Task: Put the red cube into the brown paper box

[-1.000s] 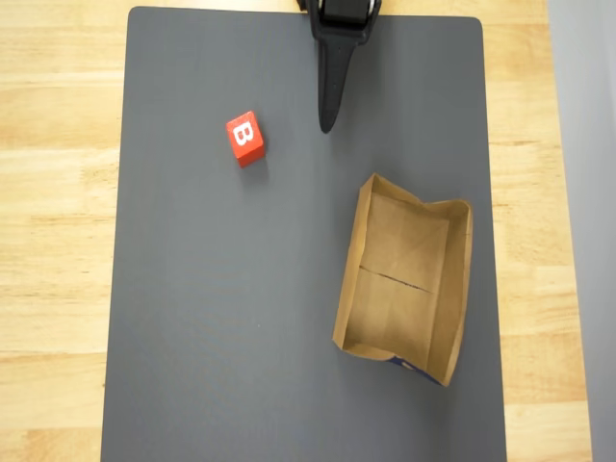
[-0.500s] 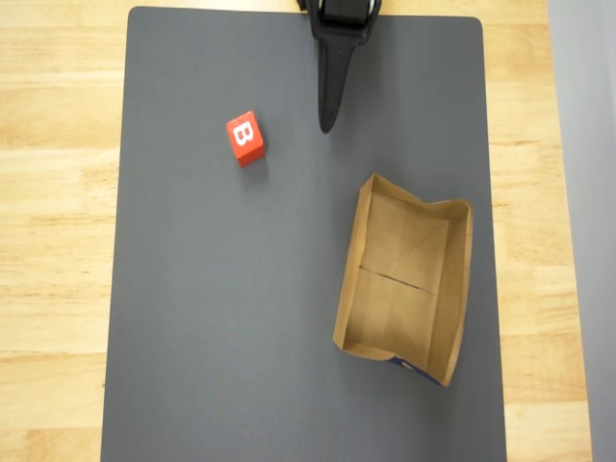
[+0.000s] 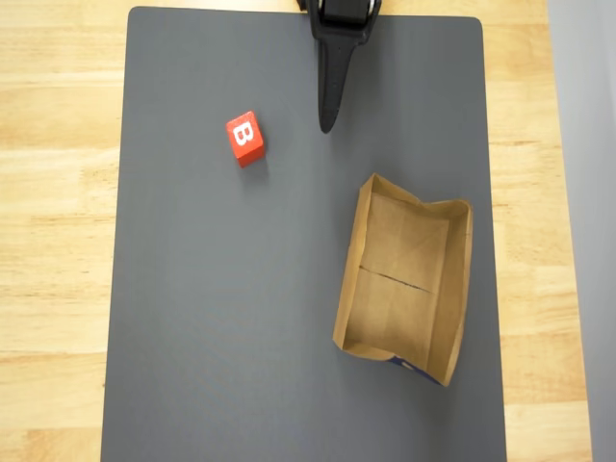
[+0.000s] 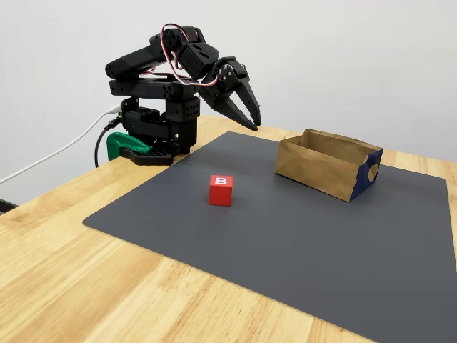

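Pincer (image 4: 255, 123) hangs closed, apart from red cube (image 3: 245, 139).

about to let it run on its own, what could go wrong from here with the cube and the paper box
1. The red cube sits turned at an angle on the grey mat, so the gripper, now raised near the arm's base, could close on its corners and push it aside.
2. The brown paper box has thin, bent walls; a low carry might clip the rim and slide or crush it.
3. A release near the box's edge could drop the cube outside.
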`<state>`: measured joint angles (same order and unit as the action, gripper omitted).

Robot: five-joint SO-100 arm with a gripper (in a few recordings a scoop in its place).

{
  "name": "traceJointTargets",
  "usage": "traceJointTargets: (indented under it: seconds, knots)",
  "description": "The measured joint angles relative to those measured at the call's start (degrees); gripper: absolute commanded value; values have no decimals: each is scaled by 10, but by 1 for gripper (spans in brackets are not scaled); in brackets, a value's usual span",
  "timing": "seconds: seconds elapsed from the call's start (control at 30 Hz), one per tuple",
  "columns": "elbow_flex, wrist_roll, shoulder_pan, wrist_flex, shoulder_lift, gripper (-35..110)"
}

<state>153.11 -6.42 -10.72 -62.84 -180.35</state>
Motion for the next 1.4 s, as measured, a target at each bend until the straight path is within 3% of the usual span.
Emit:
traceJointTargets:
  seconds: [1.23,1.4]
  knots:
    - [0,22,-16,-4,0,0]
    - [-29,43,-38,-39,31,10]
